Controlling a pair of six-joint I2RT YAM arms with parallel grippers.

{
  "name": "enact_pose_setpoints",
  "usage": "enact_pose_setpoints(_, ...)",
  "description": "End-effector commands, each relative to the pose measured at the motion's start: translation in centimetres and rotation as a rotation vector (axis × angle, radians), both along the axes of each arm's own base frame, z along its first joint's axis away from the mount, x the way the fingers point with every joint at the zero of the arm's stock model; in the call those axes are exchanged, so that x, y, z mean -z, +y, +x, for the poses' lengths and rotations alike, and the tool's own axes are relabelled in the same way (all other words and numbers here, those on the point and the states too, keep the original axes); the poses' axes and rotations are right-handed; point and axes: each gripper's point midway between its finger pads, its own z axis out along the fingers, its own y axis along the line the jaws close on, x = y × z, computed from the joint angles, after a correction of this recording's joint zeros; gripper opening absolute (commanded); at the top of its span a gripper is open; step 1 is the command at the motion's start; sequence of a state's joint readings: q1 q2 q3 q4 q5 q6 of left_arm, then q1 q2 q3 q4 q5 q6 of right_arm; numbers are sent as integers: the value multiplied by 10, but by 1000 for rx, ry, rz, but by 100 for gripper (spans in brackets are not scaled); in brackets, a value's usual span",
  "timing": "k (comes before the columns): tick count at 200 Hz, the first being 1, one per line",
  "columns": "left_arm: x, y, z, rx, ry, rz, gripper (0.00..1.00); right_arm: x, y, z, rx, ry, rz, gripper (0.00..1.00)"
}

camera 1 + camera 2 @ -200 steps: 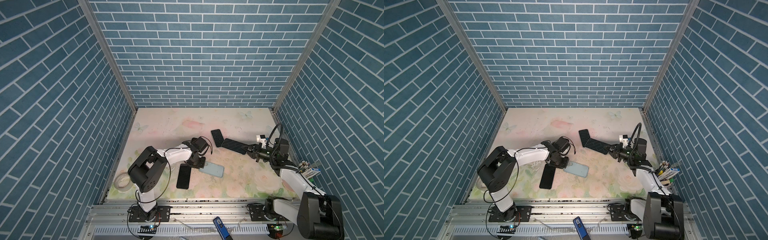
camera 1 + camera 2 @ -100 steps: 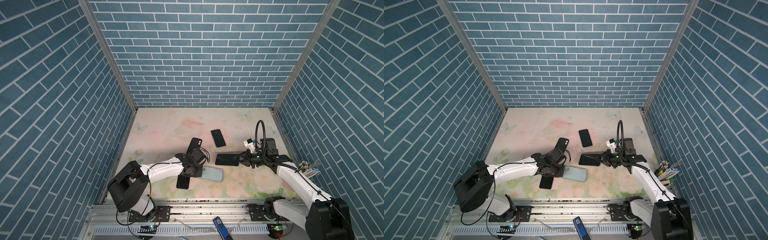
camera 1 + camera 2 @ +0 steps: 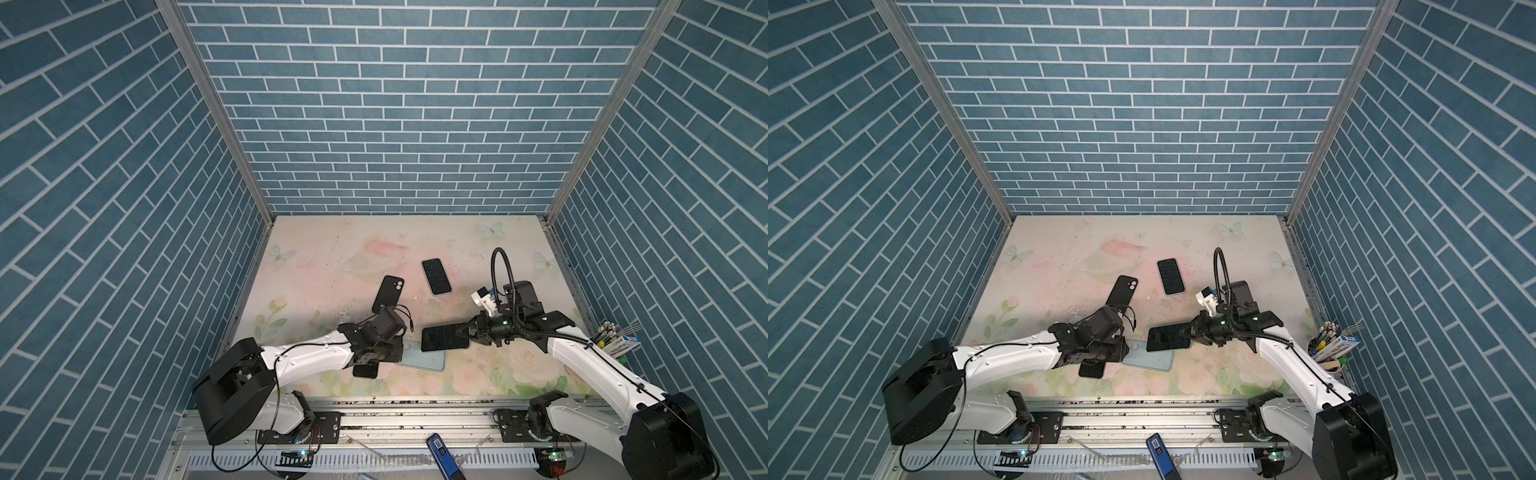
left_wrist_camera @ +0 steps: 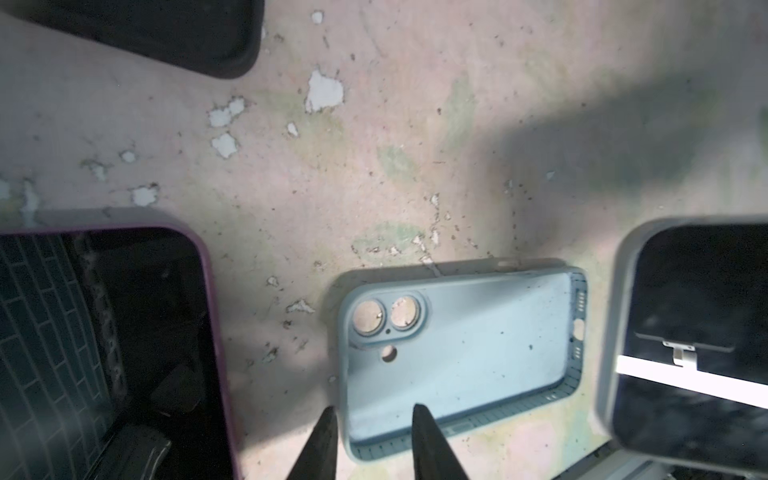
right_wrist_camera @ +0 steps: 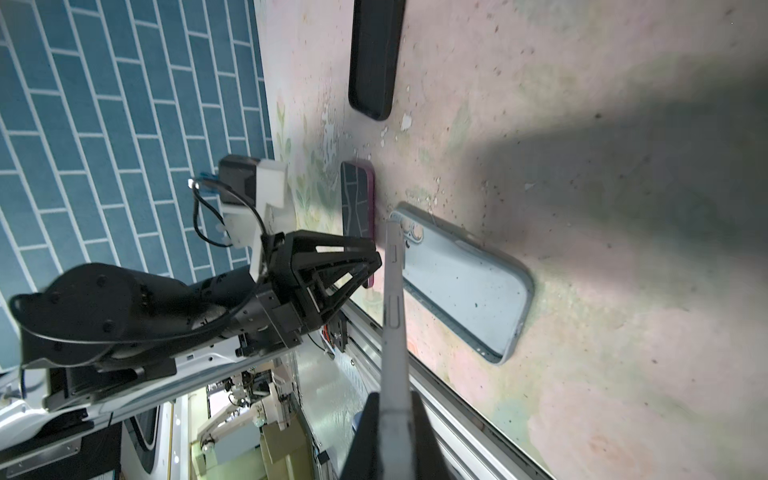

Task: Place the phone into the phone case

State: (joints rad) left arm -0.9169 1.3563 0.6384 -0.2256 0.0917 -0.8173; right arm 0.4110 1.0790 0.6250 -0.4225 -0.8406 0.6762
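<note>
Right of centre in both top views, the right gripper (image 3: pixel 463 332) is clenched on one short end of the phone (image 3: pixel 442 337). It carries the phone tilted and screen-up, so the free end reaches down and leftward above the phone case (image 3: pixel 424 360); that pose looks chosen to let the far end drop into the shell first. The pale blue case lies at lower centre, open side up on the table (image 3: pixel 332 249), partly beneath the phone. Near its left end the left gripper (image 4: pixel 372 413) has its jaws parted, one finger outside the rim and one inside. It grips nothing and is probably there to stop the shell sliding. A black case (image 3: pixel 388 293) and another phone (image 3: pixel 436 276) lie further up, well apart.
</note>
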Motion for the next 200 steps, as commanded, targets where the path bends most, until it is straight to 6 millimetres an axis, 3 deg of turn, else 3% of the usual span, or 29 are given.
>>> enact_pose_setpoints(1, -4, -7, 4, -28, -15, -90, 33, 1, 10, -3, -25, -21, 14, 0)
enact_pose_setpoints(74, -5, -9, 12, -59, 16, -191, 34, 11, 25, -4, -43, -18, -17, 0)
enact_pose_setpoints(200, 20, 11, 5, -84, 68, -134, 39, 37, 27, -7, -34, 6, -67, 0)
